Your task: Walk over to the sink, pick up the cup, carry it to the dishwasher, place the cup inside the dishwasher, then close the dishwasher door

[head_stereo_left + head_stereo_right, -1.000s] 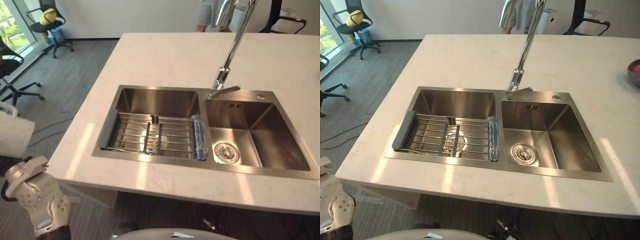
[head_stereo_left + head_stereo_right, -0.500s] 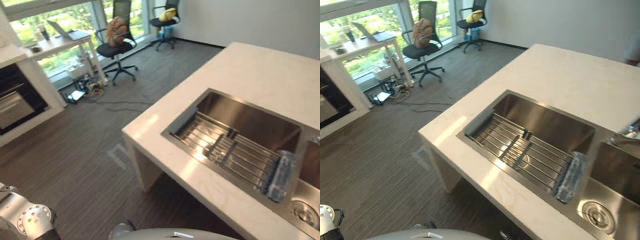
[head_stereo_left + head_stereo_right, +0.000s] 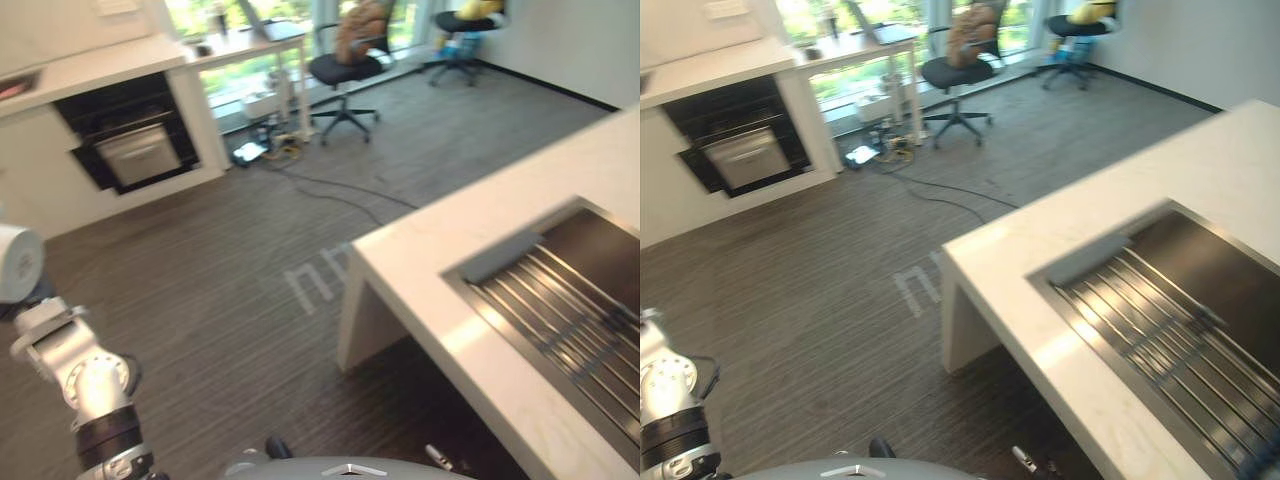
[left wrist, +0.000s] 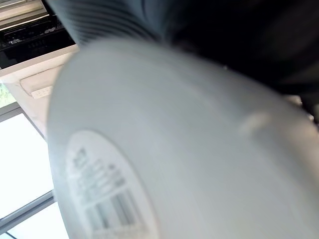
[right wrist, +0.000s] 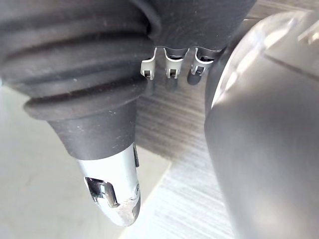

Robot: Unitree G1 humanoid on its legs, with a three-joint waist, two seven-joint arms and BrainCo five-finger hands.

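— Cup (image 4: 174,149) where?
— White, base-on right against the left hand (image 4: 239,35), well apart from the sink (image 3: 1230,265); its fingers hidden, cannot tell.
— Right hand (image 5: 99,99)?
— Fingers straight, holding nothing.

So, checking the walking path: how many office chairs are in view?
2. The nearer chair stands by the desk; the farther chair stands beyond it. Others may be hidden.
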